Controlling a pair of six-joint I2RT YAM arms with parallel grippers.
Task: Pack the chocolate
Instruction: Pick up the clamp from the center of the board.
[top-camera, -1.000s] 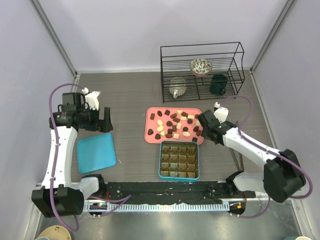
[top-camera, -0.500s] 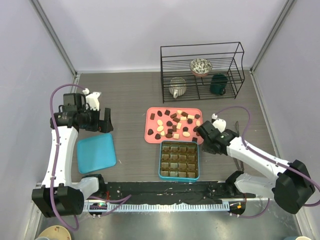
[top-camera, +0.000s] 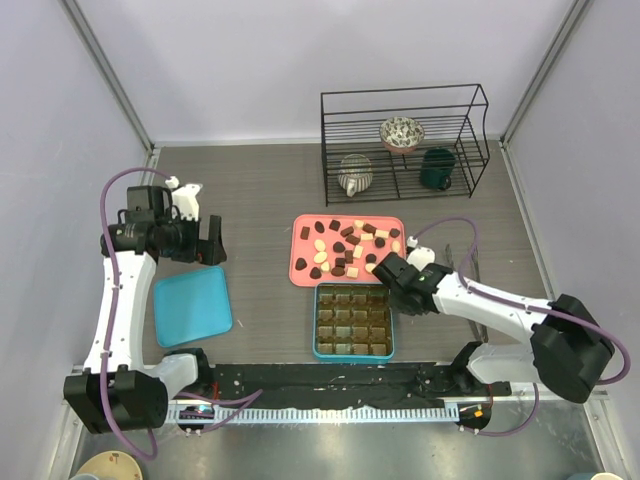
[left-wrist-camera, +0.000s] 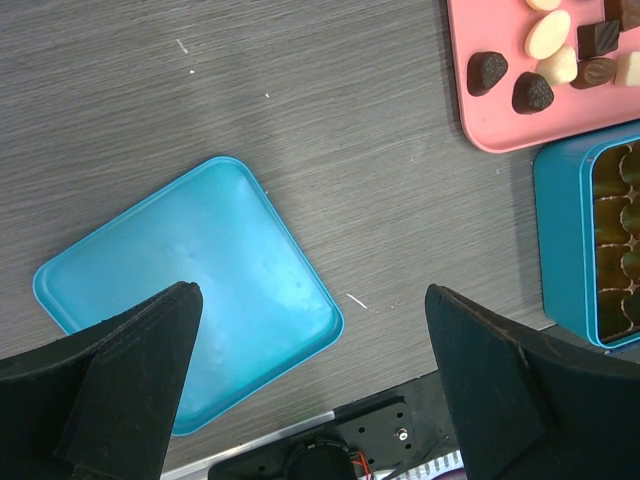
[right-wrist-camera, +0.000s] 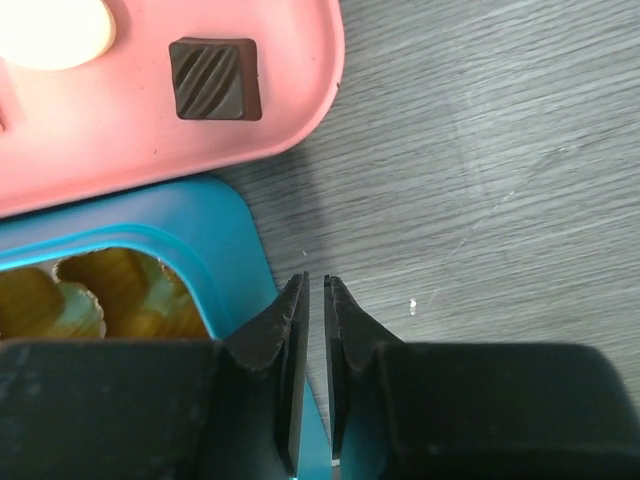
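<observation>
Chocolate (top-camera: 347, 243): dark, mid-brown and cream-white pieces are lying scattered on the pink tray (top-camera: 297, 247) at mid-table. The teal box (top-camera: 316, 322) of brown compartments is sitting just on the near side of the tray. From overhead, what the compartments are holding is too small to make out, and the right arm is covering the tray's near right corner and the box's far right corner. In the right wrist view a striped dark square (right-wrist-camera: 214, 78) is resting near the tray's edge, while a cream piece (right-wrist-camera: 50, 28) is being cut off by the frame. Right gripper (right-wrist-camera: 313, 285): the fingers are drawn almost together, showing only a thin slit with no chocolate in it. The tips are standing at the box's right rim, and whether they are pinching it cannot be told. Left gripper (left-wrist-camera: 310, 290): the fingers are spread wide, holding nothing, hovering over the teal lid (left-wrist-camera: 200, 300) well left of the tray.
</observation>
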